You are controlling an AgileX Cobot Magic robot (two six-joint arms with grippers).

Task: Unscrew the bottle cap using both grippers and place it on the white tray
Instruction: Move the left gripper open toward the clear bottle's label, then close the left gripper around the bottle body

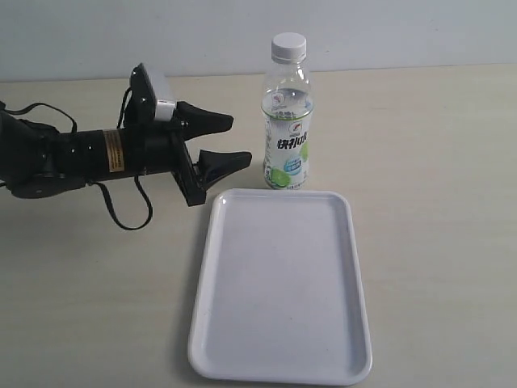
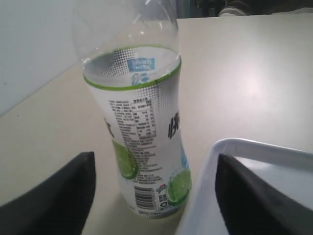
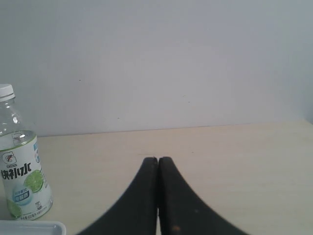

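1. The bottle (image 1: pixel 287 121) stands straight up on the tabletop (image 1: pixel 436 202). It is just behind the far edge of the white tray (image 1: pixel 279 283). I cannot tell if the two touch.
2. The bottle cap (image 1: pixel 288 46) sits on top of the bottle. Nothing touches it, and there is open air all around it.
3. The left gripper (image 1: pixel 241 138) is open wide and holds nothing. It lies on its side to the left of the bottle and points at the bottle's lower half.
4. Its tips are near the bottle but do not touch it. The lower tip hangs by the tray's far left corner.
5. From the left wrist view, the bottle stands in the gap ahead of the two fingers (image 2: pixel 58 200). One finger is over the tabletop and the other is over the tray's rim.
6. The right gripper (image 3: pixel 157 159) is closed tight, with its two fingers pressed together and nothing between them. The bottle is well off to one side of it, with bare tabletop in front.
7. The tray lies flat with a low rim and round corners. A wide stretch of tabletop lies to the right of the bottle and the tray.
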